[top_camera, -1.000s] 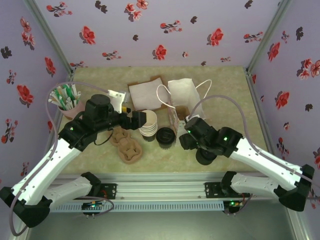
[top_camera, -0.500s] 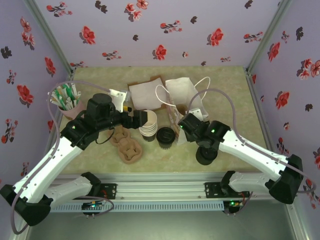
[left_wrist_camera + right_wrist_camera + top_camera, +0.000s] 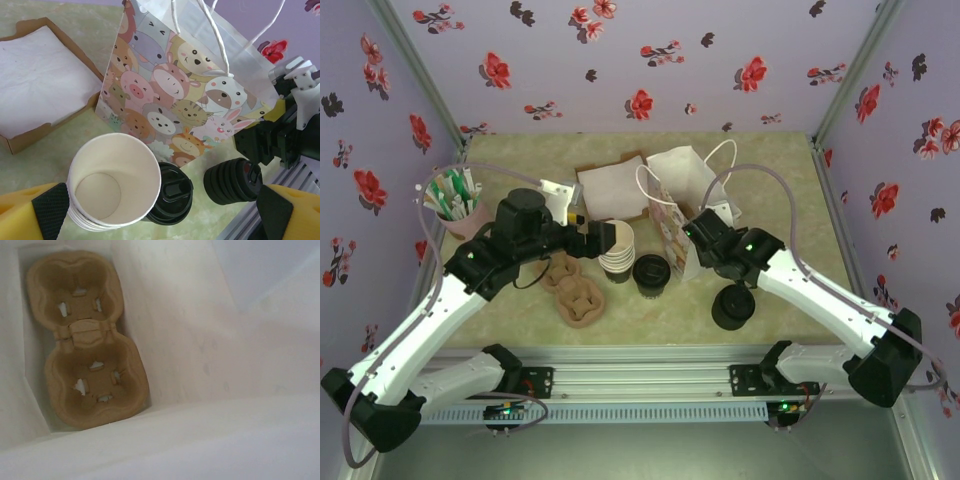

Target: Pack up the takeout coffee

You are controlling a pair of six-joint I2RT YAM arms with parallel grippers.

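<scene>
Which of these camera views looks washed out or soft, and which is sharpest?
Right wrist view: pale and low in contrast, the white bag walls nearly featureless, the cardboard cup carrier slightly soft. Left wrist view: sharpest, crisp on the bag's cartoon print and the stack of cups. Top external view: evenly lit, soft shadows, no glare.

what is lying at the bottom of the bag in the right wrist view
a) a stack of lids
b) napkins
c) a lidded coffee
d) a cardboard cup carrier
D: a brown two-cup cardboard carrier lies on the floor of the white bag, while the lidded coffee stands outside it.
</scene>
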